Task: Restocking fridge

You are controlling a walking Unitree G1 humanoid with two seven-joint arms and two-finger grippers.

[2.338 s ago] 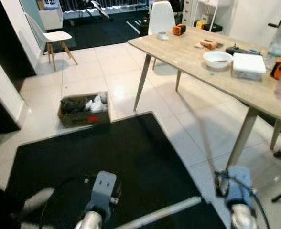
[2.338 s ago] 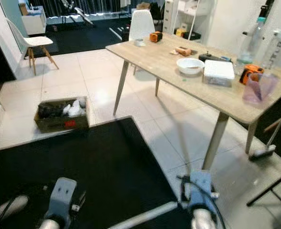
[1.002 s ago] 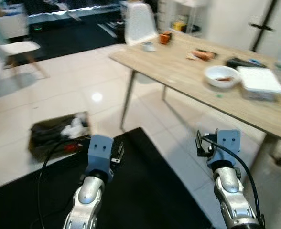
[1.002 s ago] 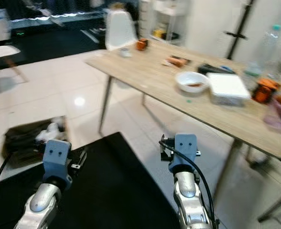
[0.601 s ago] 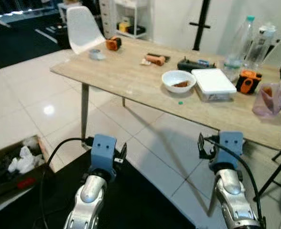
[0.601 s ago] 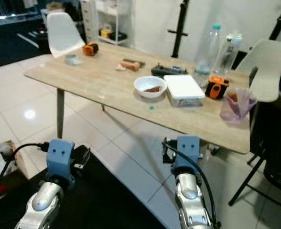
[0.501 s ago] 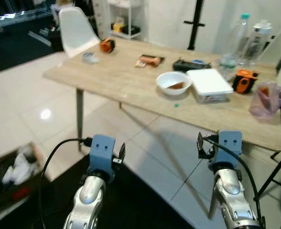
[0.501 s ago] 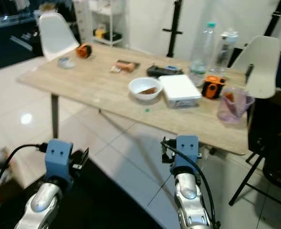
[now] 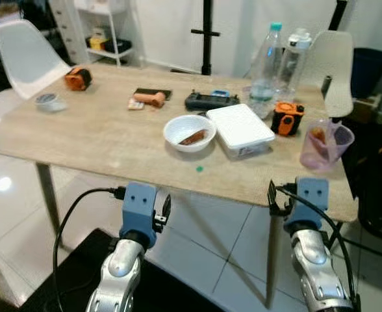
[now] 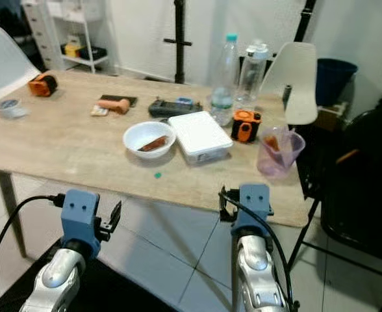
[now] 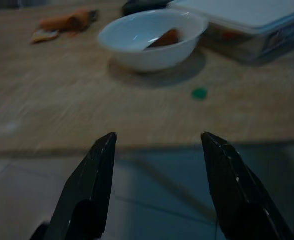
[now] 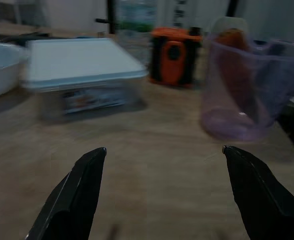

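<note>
The view has swung up from the black mat and floor, so the robot now faces the tabletop point(image 9: 80, 140) squarely, close enough to begin picking food for the fridge. On it, close to the water bottles point(image 9: 266, 65), sit the lidded container point(image 9: 244, 130), the white bowl point(image 9: 189, 132) just beside it, and the purple cup point(image 9: 323, 145). The left hand point(image 11: 157, 185) and right hand point(image 12: 162, 195) hover before the edge, fingers spread wide, holding nothing.

The camera has swung onto the table point(image 9: 100, 143); both arms have risen before it
</note>
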